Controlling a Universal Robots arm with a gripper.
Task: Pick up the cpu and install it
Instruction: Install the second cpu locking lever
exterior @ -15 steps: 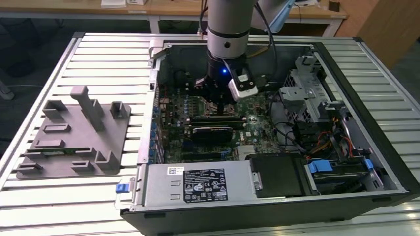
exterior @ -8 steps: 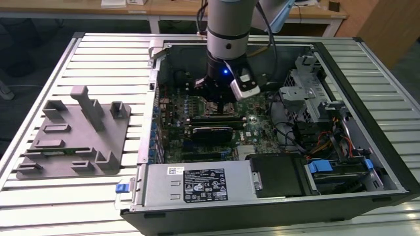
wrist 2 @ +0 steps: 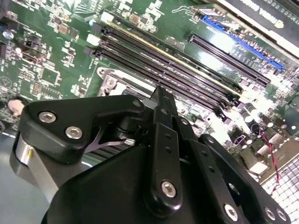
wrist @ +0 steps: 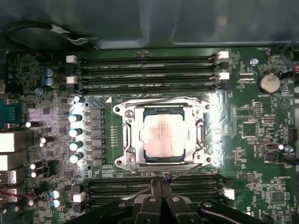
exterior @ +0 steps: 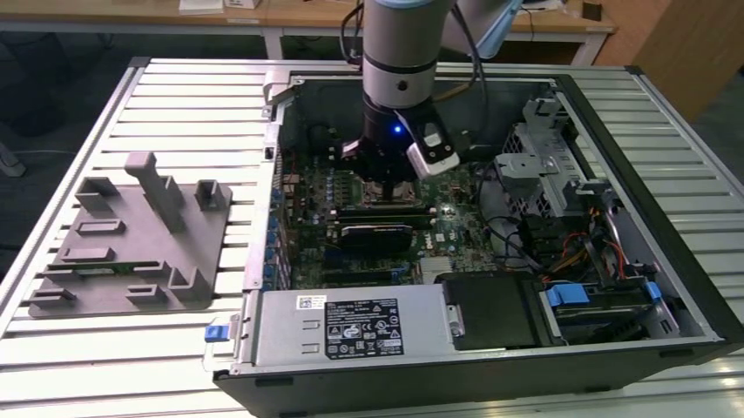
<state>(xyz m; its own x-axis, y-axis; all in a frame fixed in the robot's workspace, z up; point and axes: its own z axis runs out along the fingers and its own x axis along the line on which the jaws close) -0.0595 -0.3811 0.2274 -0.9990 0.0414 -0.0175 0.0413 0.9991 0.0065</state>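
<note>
Grey arm (exterior: 399, 43), black screw-studded claw (wrist: 160, 179), blue light

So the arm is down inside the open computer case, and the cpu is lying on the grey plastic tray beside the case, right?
Not quite. The arm is inside the open computer case, but the cpu sits in the socket frame on the motherboard, as the first wrist view shows. In the exterior view, the grey plastic tray carries no chip.

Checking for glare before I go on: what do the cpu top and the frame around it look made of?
The cpu top looks like brushed metal, pale with a soft sheen. The frame looks like bright plated metal, throwing sharp highlights. The gripper is beside the socket.
</note>
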